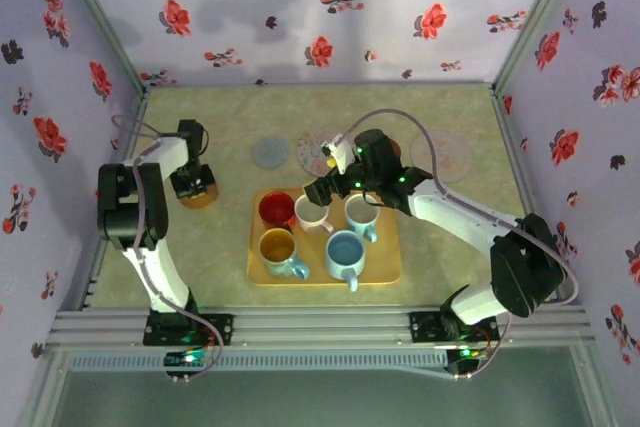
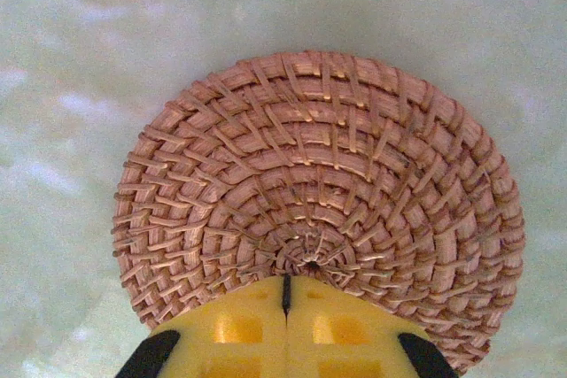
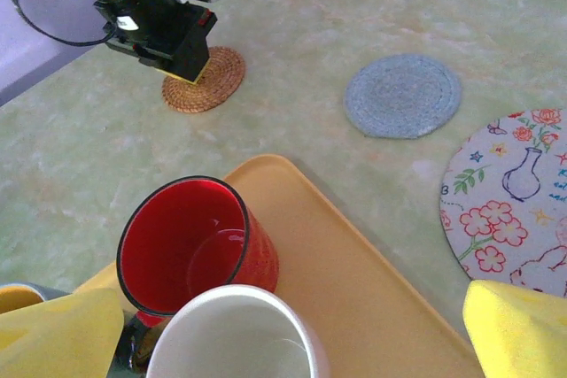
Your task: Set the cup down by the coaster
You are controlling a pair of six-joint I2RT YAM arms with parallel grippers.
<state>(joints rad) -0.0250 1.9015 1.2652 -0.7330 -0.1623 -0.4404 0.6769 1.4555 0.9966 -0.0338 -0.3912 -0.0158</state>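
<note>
A round wicker coaster lies on the table left of the tray. My left gripper is shut, its yellow fingertips pressed together over the coaster's centre with nothing between them. A white cup stands on the yellow tray. My right gripper hangs open above it, one yellow finger on each side of the cup, not touching it. A red cup stands right beside the white one.
The tray also carries a yellow cup, a blue cup and a pale cup. Behind the tray lie a grey-blue coaster, a floral mat and another round mat. Flowered walls enclose three sides.
</note>
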